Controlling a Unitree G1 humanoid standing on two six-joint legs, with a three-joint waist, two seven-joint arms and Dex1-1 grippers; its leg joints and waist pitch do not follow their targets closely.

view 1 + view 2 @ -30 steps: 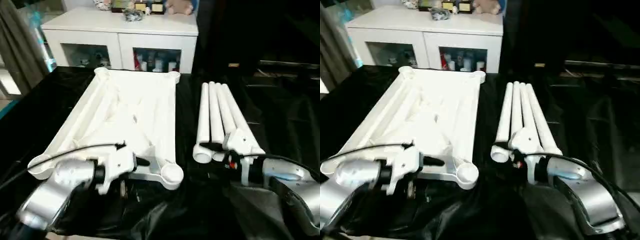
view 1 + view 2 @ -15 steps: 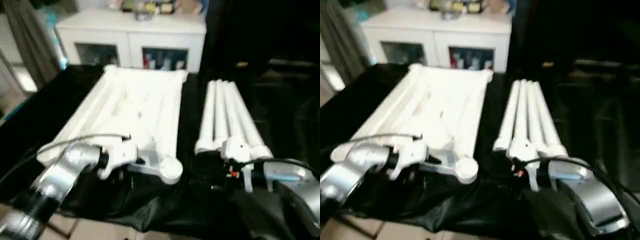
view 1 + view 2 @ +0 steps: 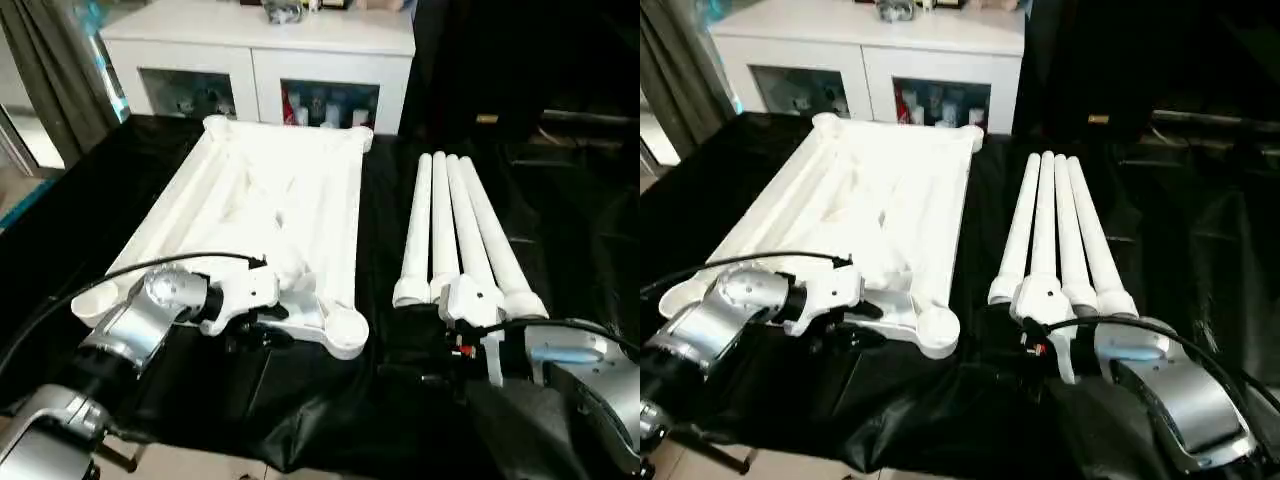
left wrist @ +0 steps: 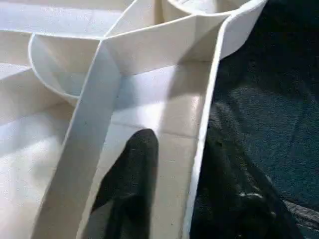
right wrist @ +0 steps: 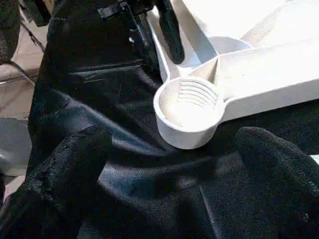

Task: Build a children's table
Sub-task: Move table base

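Lying upside down on the black sheet (image 3: pixel 560 230) in the centre-left of the head views, the white table top (image 3: pixel 290 200) is seen with its ribbed underside up and a round socket at each corner. The near right corner socket (image 3: pixel 345 327) is found at lower centre of the left eye frame. The four white legs (image 3: pixel 455 235) are laid side by side, touching one another, in the centre-right of the frame, well apart from the top, with their thick ends toward the lower edge.

The left gripper (image 3: pixel 262 322) is placed at the near edge of the table top, at lower left of the frame. In the left wrist view one black finger (image 4: pixel 133 179) is seen inside the edge wall (image 4: pixel 202 129) of the top and the other outside it over the sheet, so the wall is straddled; whether it is actually pinched cannot be told.

The right gripper (image 5: pixel 179 184) is held wide open and grasps nothing: its two black fingers (image 5: pixel 65 169) are spread over the sheet, with the corner socket (image 5: pixel 188 110) seen beyond and between them, untouched. In the head views it sits at lower right, just before the thick ends of the legs.

A white cabinet (image 3: pixel 265 55) with glass-fronted compartments is seen along the upper edge
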